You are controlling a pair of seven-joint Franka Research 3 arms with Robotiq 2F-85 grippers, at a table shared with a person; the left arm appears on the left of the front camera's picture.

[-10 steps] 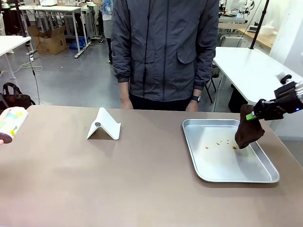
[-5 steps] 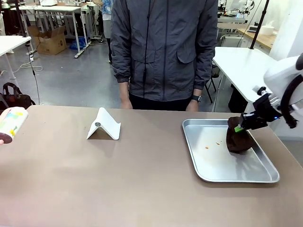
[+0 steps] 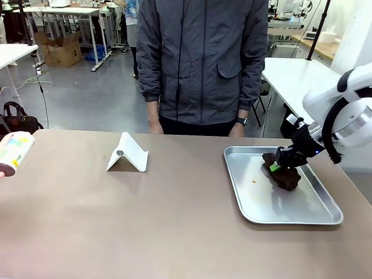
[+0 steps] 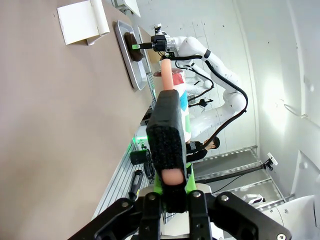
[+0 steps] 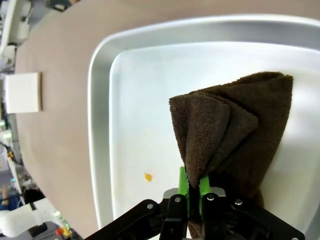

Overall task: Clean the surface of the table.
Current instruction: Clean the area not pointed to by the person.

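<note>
**Caller:** Where is the tabletop, and what is on it?

**Operator:** The brownish tabletop (image 3: 174, 232) fills the lower half of my front view from edge to edge. A folded white stand (image 3: 128, 154) sits left of centre. A shiny metal tray (image 3: 290, 221) lies to the right. From here I can make out no marks on the bare surface.

**Caller:** What are your arms doing?

**Operator:** My right pincer (image 3: 274, 168) is clamped on a bunched brown cloth (image 3: 286, 177) and presses it onto the tray floor, toward the far right. My left pincer (image 4: 168, 115) is clamped on a bottle (image 3: 14, 150) with a colourful label, at the left edge of my front view.

**Caller:** How would you do this stroke well?

**Operator:** I judge that I am wiping the tray. I would hold the cloth low and flat and drag it toward the single orange crumb (image 3: 253, 182), which lies apart from it on its left. I would gather the crumb against the tray wall rather than flick it over the rim onto the tabletop. The grip should be firm at the fold so the cloth cannot slip out.

**Caller:** And the containers?

**Operator:** The tray holds the cloth and that one crumb, and I can make out nothing else in it. I cannot see what is in the bottle. A person (image 3: 200, 70) stands at the far side with hands down, touching nothing.
</note>
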